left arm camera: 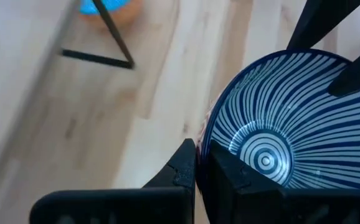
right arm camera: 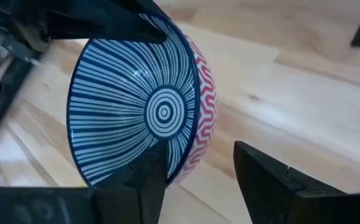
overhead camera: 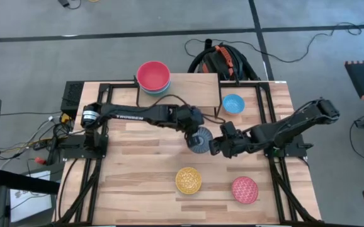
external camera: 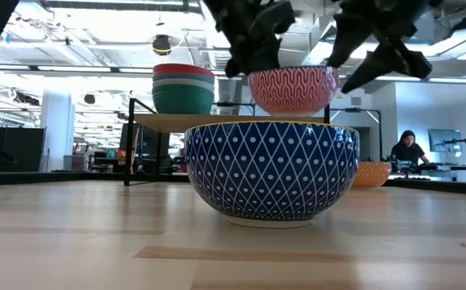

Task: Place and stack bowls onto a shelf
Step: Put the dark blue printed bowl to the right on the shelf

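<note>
My left gripper [overhead camera: 193,133] is shut on a bowl [overhead camera: 199,140] with blue stripes inside and red zigzag outside, held above the table's middle; in the low view the bowl [external camera: 292,90] hangs in front of the shelf [external camera: 217,122]. My right gripper [overhead camera: 215,146] is open at the bowl's right side, one finger [right arm camera: 147,180] in front of the striped inside and the other [right arm camera: 267,180] outside the wall. A stack of bowls with a red one on top [overhead camera: 153,75] stands on the left end of the shelf [overhead camera: 194,85]. My left gripper pinches the bowl's rim [left arm camera: 202,140] on its far-left side, one finger inside the bowl and one outside. The fingers slant down from the table's left. The bowl is lifted clear of the table and sits about level. My right gripper: I cannot tell whether it touches the bowl.
A blue bowl with an orange outside [overhead camera: 233,103] stands on the table right of the shelf. A yellow-patterned bowl [overhead camera: 188,180] and a pink-patterned bowl [overhead camera: 245,189] stand near the front edge. A blue diamond-patterned bowl [external camera: 272,169] fills the low view's front. A person [external camera: 408,149] sits far behind.
</note>
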Controlling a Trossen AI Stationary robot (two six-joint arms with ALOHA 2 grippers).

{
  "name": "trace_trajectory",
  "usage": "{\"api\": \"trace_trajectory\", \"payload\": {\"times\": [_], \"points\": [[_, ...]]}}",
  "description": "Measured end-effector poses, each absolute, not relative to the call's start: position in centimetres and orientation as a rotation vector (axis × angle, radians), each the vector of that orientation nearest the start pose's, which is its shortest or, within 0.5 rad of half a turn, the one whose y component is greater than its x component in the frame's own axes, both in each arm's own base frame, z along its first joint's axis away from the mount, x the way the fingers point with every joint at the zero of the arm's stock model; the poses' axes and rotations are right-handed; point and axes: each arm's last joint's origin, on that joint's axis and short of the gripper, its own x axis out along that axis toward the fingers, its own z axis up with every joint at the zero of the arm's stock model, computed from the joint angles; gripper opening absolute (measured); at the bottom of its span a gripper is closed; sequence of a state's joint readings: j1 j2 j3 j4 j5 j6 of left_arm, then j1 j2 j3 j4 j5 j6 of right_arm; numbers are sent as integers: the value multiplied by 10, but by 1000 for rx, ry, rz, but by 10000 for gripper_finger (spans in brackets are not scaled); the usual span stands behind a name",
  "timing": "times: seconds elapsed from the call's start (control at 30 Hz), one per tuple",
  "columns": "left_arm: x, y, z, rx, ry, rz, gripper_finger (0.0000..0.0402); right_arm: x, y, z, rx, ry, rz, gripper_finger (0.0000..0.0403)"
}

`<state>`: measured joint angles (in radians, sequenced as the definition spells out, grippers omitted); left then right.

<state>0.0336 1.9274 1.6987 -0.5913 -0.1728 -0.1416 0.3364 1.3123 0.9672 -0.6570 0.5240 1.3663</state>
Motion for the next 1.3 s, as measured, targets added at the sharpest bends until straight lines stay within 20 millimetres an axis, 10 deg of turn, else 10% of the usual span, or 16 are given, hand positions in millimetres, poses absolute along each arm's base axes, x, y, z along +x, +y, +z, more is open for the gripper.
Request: {"api": "trace_trajectory", "payload": {"times": [0.37, 0.73, 1.3], "points": [[419, 46, 351, 53, 803, 270, 2, 225, 46, 296, 831, 329, -744, 205], [395, 133, 410, 48, 622, 457, 2, 210, 20, 327, 850, 77, -786, 202], [409, 234, 344, -15, 698, 533, 2, 223, 18, 326, 901, 39, -773, 184]]}}
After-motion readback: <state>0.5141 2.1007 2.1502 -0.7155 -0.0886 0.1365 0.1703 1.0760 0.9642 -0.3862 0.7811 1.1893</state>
